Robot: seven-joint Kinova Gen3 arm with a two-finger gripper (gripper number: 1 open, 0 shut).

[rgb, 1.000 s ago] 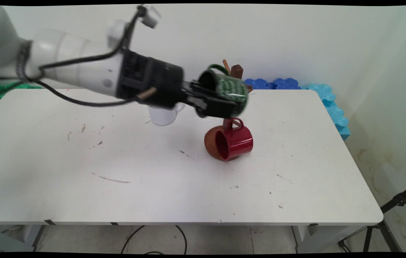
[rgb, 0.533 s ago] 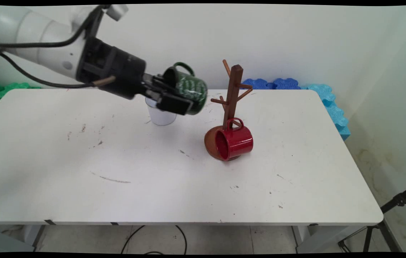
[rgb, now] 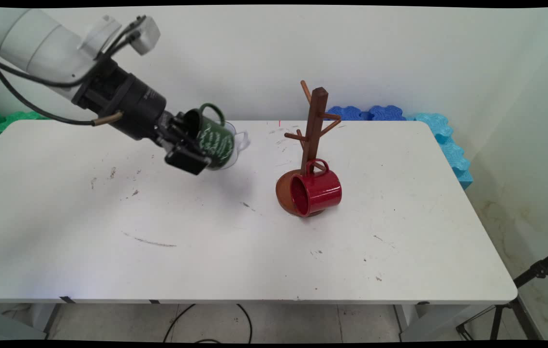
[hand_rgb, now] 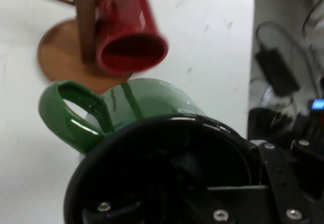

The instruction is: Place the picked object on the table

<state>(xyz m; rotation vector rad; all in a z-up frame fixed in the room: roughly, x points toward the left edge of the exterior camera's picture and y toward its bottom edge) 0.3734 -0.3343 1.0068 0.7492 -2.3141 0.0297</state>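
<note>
Tool clamped on green mug's rim.

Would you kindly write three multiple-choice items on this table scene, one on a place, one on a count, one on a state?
1. Where is the red mug?
A. on the wooden mug tree's lowest peg
B. upright at the table's near edge
C. in the gripper

2. How many mugs show?
A. one
B. two
C. three

3. How is the green mug?
A. standing on the table
B. gripped by its rim, above the table
C. hanging on the tree

Answers: 1 A, its handle hooks the peg. 2 C, a white mug peeks out behind the green. 3 B, fingers clamp its rim.
</note>
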